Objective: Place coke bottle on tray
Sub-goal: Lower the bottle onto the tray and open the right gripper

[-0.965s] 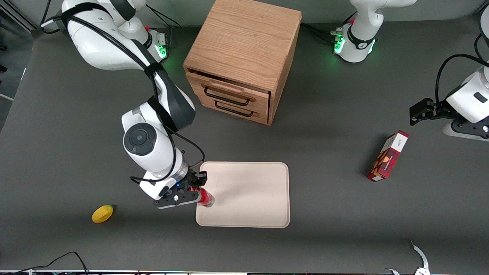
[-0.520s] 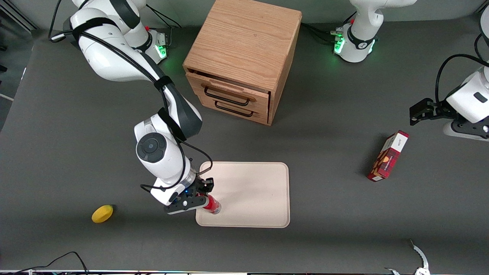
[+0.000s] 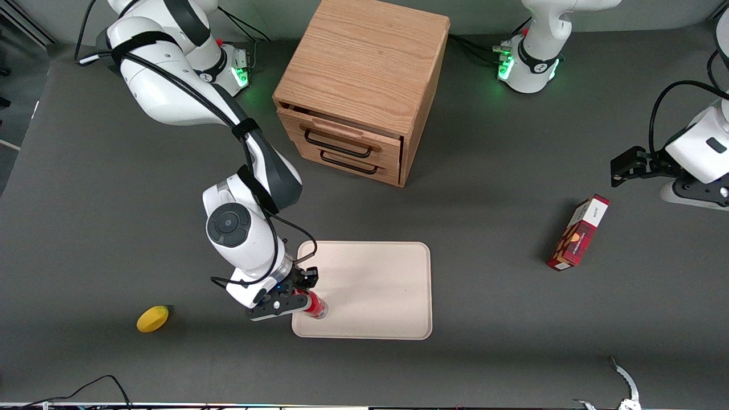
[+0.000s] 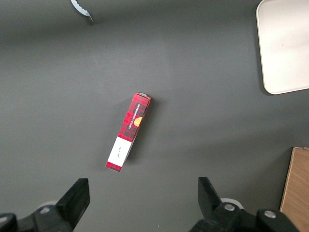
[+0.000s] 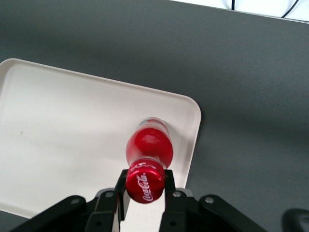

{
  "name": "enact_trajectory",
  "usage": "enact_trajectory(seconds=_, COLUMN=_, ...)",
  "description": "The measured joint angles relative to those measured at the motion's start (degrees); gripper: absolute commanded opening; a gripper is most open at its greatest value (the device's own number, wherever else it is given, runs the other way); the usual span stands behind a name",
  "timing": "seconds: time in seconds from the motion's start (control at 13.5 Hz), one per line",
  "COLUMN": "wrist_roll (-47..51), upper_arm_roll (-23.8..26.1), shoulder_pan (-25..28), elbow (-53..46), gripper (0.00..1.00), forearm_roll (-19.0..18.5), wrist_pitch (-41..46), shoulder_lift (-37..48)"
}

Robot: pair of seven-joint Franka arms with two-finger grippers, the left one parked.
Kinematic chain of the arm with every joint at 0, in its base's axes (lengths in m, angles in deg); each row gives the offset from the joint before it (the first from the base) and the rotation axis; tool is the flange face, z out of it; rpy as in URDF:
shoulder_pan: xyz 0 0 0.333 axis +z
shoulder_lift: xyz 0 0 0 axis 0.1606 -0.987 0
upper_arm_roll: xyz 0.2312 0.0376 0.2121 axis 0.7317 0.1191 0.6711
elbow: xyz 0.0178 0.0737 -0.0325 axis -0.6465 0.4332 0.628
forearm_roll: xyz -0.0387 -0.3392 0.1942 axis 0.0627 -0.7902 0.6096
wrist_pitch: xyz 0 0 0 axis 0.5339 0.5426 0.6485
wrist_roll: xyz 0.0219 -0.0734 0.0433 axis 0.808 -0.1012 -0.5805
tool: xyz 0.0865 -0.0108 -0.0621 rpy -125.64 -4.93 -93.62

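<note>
- The end effector (image 3: 304,300) (image 5: 145,191) is closed around the neck of the coke bottle (image 3: 315,306) (image 5: 148,151), just under its red cap, one finger on each side.
- The bottle stands upright over the tray (image 3: 376,290) (image 5: 58,125), at the tray corner nearest the front camera toward the working arm's end of the counter (image 3: 490,188).
- Whether its clear base touches the tray surface cannot be told.
- A yellow fruit (image 3: 152,318) lies well apart, toward the working arm's end.

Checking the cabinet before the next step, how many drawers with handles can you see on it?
2, stacked on the cabinet front: upper drawer, lower drawer. End effector holds the coke bottle over the tray.
</note>
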Motion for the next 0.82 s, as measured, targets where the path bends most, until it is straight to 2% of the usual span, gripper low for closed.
enact_trajectory(seconds=0.07, wrist_roll=0.00, upper_arm_roll=0.00, shoulder_pan=0.00, elbow=0.00, gripper=0.05, forearm_roll=-0.19, wrist_pitch=0.00, shoulder_lift=-0.07)
enact_trajectory(seconds=0.22, wrist_roll=0.00, upper_arm_roll=-0.01, shoulder_pan=0.00, elbow=0.00, gripper=0.26, forearm_roll=-0.62, wrist_pitch=-0.18, shoulder_lift=-0.22)
enact_trajectory(seconds=0.45, wrist_roll=0.00, upper_arm_roll=-0.01, shoulder_pan=0.01, elbow=-0.01, gripper=0.48, forearm_roll=-0.66, wrist_pitch=-0.74, shoulder_lift=-0.55)
enact_trajectory(seconds=0.74, wrist_roll=0.00, upper_arm_roll=-0.01, shoulder_pan=0.09, elbow=-0.20, gripper=0.88, forearm_roll=-0.67, wrist_pitch=-0.85, shoulder_lift=-0.58)
enact_trajectory(seconds=0.82, wrist_roll=0.00, upper_arm_roll=-0.01, shoulder_pan=0.09, elbow=-0.23, gripper=0.94, forearm_roll=-0.67, wrist_pitch=-0.85, shoulder_lift=-0.58)
